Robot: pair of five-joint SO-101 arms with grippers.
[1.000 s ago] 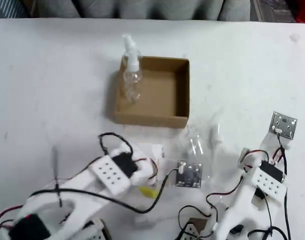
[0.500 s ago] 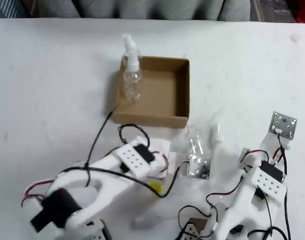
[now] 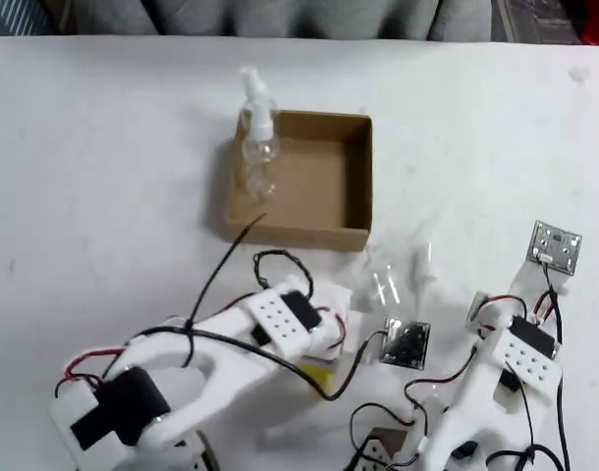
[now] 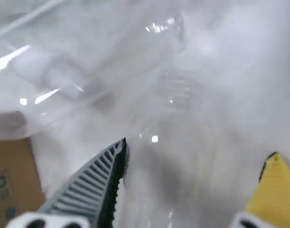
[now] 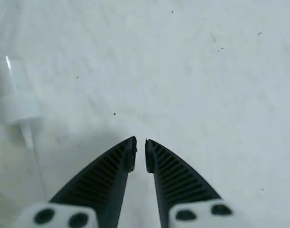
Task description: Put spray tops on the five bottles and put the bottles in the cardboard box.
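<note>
A clear bottle with a white spray top stands upright at the back left corner of the cardboard box. Clear bottles without tops lie on the table in front of the box. My left arm stretches toward them. Its gripper is open, and the threaded neck of a lying bottle sits just ahead of the grey and yellow fingers. My right arm rests at the front right, its gripper shut over bare table. A loose white spray top lies off to one side of it.
The box's cardboard wall shows beside the left gripper. The loose white spray top lies right of the clear bottles. Black and red cables loop over the left arm. The table's left and back right are bare white.
My left arm has swung to the right and forward, bringing its gripper up to the lying clear bottles. The right arm, the box and the standing bottle have stayed where they were.
</note>
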